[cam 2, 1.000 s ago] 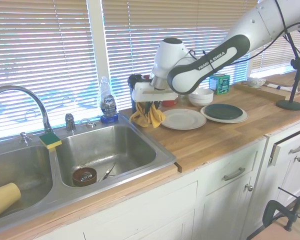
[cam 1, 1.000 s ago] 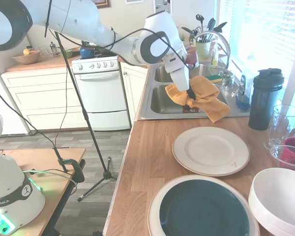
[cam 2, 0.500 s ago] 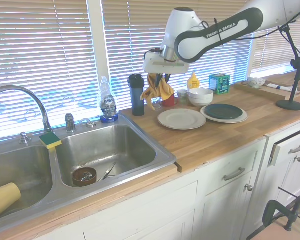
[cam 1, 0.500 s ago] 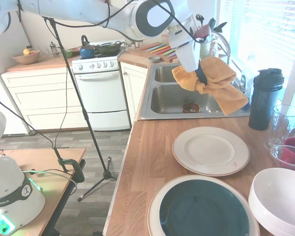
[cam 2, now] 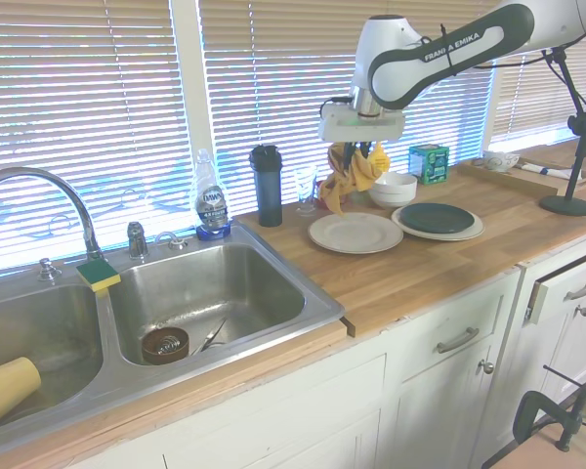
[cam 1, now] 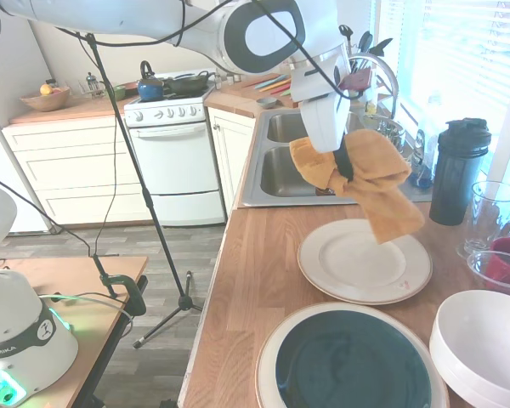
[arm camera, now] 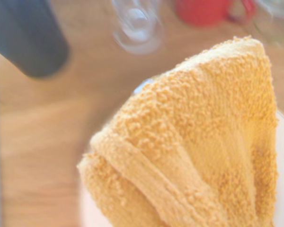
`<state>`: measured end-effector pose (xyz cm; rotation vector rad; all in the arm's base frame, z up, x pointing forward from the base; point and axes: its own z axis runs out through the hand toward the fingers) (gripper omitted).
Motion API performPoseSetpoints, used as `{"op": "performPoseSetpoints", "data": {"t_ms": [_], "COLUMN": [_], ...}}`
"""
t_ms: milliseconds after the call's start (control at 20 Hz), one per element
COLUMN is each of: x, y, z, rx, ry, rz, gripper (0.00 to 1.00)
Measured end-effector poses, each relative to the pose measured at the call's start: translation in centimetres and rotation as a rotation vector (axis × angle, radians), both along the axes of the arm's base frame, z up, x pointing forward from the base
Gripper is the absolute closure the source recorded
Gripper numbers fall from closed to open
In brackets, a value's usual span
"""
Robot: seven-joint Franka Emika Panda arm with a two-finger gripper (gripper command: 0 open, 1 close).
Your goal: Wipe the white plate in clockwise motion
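The claw point(cam 1: 347, 163) is pinched on a bunched orange cloth point(cam 1: 367, 182), which hangs in the air over the far edge of the white plate point(cam 1: 365, 261) without touching it. The plate lies flat on the wooden bench point(cam 1: 255, 280), just right of the steel sink point(cam 2: 200, 293). Nearer the first camera sit the teal-centred plate point(cam 1: 352, 360) and a deep white bowl point(cam 1: 484, 344); beyond the white plate stand a dark bottle point(cam 1: 459, 170) and a clear glass point(cam 1: 491, 214). Bright slatted blinds point(cam 2: 273, 88) run behind the bench, and a white stove point(cam 1: 172, 153) stands across the kitchen. Compared with half a second ago, the arm has carried the cloth from above the sink's rim toward the plate.
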<state>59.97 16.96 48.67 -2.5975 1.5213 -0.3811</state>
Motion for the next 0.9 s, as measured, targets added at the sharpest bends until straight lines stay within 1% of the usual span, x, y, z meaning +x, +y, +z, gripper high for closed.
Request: {"op": "performPoseSetpoints", "data": {"t_ms": [150, 350, 550, 750, 800, 900], "x": [-0.7, -1.9, -2.3, -1.6, -1.3, -0.4], "y": [-1.5, -2.1, -2.1, -1.9, -1.8, -1.6], "z": [-1.7, -5.3, -8.9, -13.2, -14.2, -14.7], "rx": [-0.014, -0.027, -0.025, -0.025, -0.023, -0.017], "ry": [0.05, 0.105, 0.124, 0.152, 0.151, 0.135], "rz": [-0.003, 0.002, 0.013, 0.015, 0.015, 0.015], "gripper": [1.0, 1.0, 1.0, 1.0, 1.0, 1.0]}}
